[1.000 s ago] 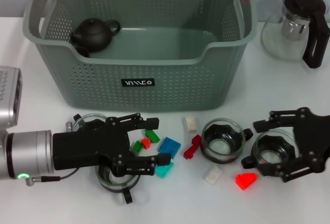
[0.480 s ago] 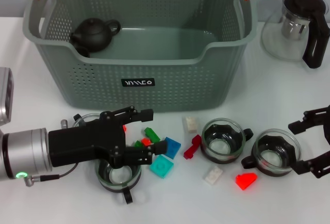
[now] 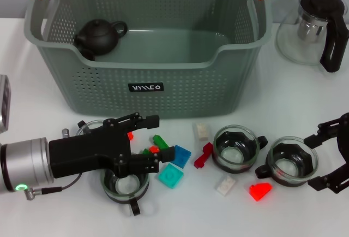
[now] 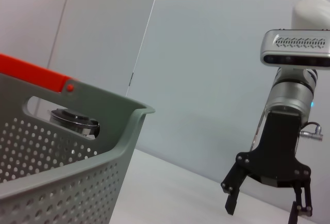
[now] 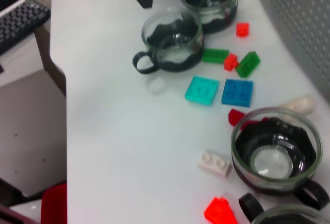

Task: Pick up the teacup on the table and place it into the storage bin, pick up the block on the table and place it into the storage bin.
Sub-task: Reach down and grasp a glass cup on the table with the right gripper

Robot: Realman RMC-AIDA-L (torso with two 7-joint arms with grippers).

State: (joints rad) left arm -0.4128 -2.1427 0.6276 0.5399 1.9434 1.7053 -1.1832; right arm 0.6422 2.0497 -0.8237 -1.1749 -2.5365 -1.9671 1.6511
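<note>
The grey-green storage bin (image 3: 163, 62) stands at the back with a black teapot (image 3: 100, 35) inside. Several glass teacups are on the table: one (image 3: 125, 185) below my left gripper, one (image 3: 235, 148) in the middle, one (image 3: 289, 163) at the right. Loose blocks lie between them, among them teal (image 3: 170, 177), blue (image 3: 179, 155), green (image 3: 160, 141) and bright red (image 3: 260, 191). My left gripper (image 3: 163, 137) hovers open over the green and red blocks, holding nothing. At the table's right edge my right gripper (image 3: 309, 162) is open and empty, its tips level with the right teacup's rim.
A glass pitcher with a black handle (image 3: 316, 27) stands at the back right. Another teacup (image 3: 92, 128) sits behind the left arm. White blocks (image 3: 202, 131) (image 3: 224, 184) and a dark red one (image 3: 203, 155) lie near the middle cup.
My right gripper has pulled back to the right, away from the right teacup it had straddled. My left gripper has drawn slightly left, uncovering the teal block.
</note>
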